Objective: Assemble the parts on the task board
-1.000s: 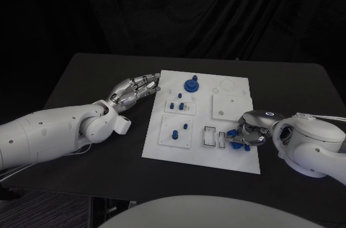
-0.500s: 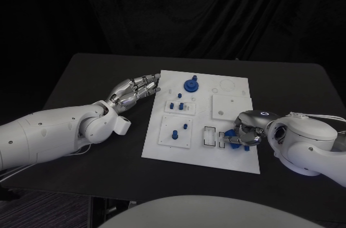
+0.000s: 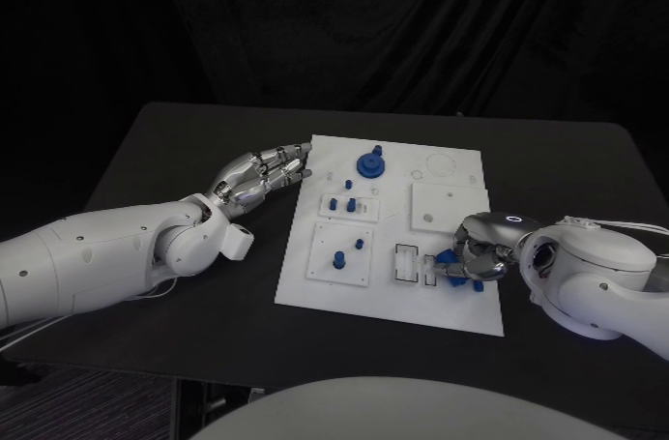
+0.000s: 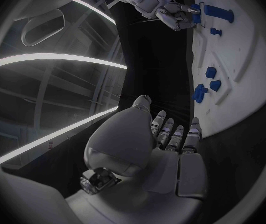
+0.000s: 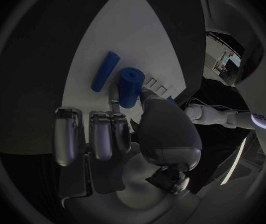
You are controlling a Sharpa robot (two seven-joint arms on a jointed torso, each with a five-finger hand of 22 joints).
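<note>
Two short blue cylinder parts (image 5: 105, 71) on white task board (image 3: 460, 305); right hand (image 3: 474, 256) pinches one, left hand (image 3: 258, 177) empty, fingers apart.

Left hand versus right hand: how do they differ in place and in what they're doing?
The left hand lies at the task board's far left edge, fingers extended and holding nothing; the right hand is over the board's near right part, fingers curled. The right hand grips a blue cylinder; the left touches no blue part. Both are silver hands on white arms.

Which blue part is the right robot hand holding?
The short blue cylinder pinched on its side at the right robot hand; the longer blue peg beside it lies flat on the board.
</note>
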